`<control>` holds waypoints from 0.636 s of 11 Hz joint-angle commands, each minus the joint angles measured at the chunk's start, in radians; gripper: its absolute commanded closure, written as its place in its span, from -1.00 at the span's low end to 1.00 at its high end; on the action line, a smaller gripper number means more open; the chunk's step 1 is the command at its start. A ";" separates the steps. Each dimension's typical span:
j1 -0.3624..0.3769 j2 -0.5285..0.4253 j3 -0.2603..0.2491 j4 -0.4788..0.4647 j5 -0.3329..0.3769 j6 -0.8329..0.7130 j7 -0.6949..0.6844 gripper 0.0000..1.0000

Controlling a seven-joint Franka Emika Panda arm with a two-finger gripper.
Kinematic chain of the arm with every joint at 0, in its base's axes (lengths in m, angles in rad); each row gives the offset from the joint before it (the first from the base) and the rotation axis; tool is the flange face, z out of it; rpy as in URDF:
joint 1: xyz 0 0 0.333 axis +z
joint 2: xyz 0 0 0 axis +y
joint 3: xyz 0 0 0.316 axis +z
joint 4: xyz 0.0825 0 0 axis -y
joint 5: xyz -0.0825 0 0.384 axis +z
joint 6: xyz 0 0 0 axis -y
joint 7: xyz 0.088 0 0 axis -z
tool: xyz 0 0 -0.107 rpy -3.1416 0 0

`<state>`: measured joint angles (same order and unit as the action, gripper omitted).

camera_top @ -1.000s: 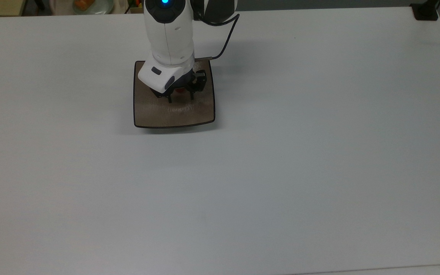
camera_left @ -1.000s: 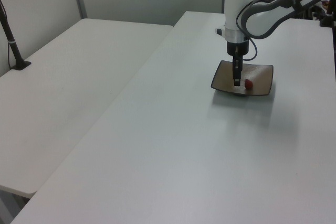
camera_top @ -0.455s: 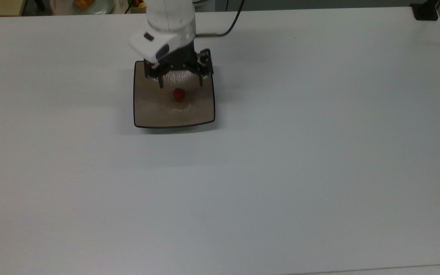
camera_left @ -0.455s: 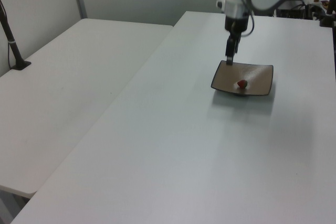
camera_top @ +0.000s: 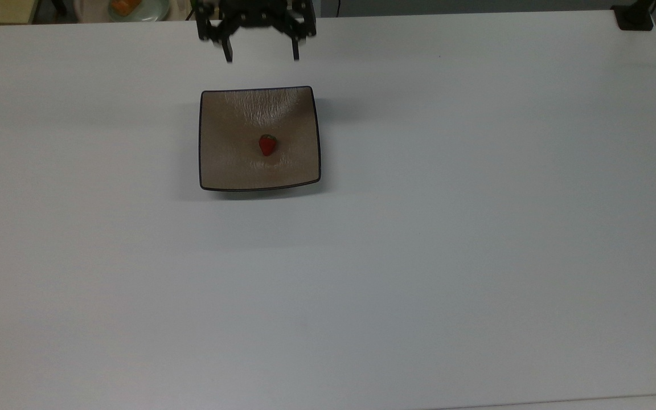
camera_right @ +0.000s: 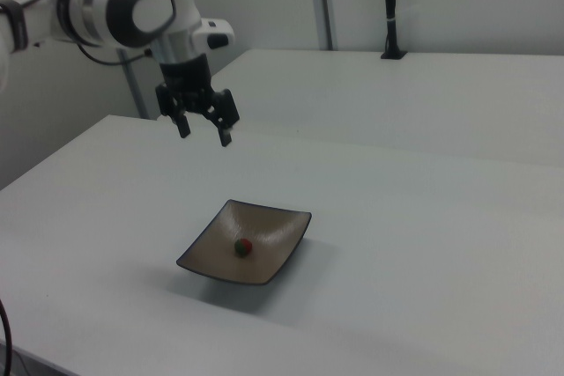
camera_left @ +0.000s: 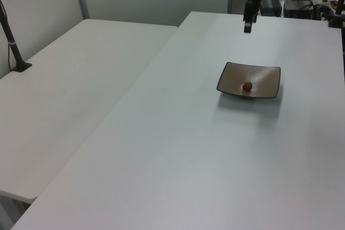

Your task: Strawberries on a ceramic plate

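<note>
A small red strawberry (camera_top: 267, 145) (camera_left: 247, 86) (camera_right: 243, 246) with a green cap lies near the middle of the square tan-brown ceramic plate (camera_top: 231, 165) (camera_left: 267, 76) (camera_right: 273, 222) with a thin black rim. The plate rests flat on the white table. My gripper (camera_top: 261, 56) (camera_left: 247, 27) (camera_right: 205, 133) hangs open and empty, high above the table beyond the plate's far edge, near the top view's top border. Its two black fingers are spread wide apart. Nothing touches the strawberry.
The white table (camera_top: 419, 256) spreads wide around the plate. A second white table (camera_left: 70, 79) stands alongside at the left view's left. A black post base (camera_top: 634, 17) sits at the table's far right corner in the top view.
My gripper has risen from just above the plate and drawn back toward the top view's top edge. The strawberry stays on the plate, uncovered now.
</note>
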<state>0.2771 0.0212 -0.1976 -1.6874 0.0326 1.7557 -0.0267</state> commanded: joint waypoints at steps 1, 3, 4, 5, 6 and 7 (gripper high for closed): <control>0.005 -0.032 -0.008 0.075 0.018 -0.151 0.040 -1.00; 0.002 -0.052 0.000 0.080 0.024 -0.171 0.041 -1.00; -0.006 -0.052 0.007 0.080 0.026 -0.165 0.041 -1.00; -0.044 -0.053 0.056 0.077 0.026 -0.165 0.036 -1.00; -0.114 -0.060 0.128 0.074 0.027 -0.159 0.037 -1.00; -0.122 -0.060 0.142 0.074 0.026 -0.156 0.033 -1.00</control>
<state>0.2305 -0.0272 -0.1392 -1.6147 0.0346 1.6112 -0.0074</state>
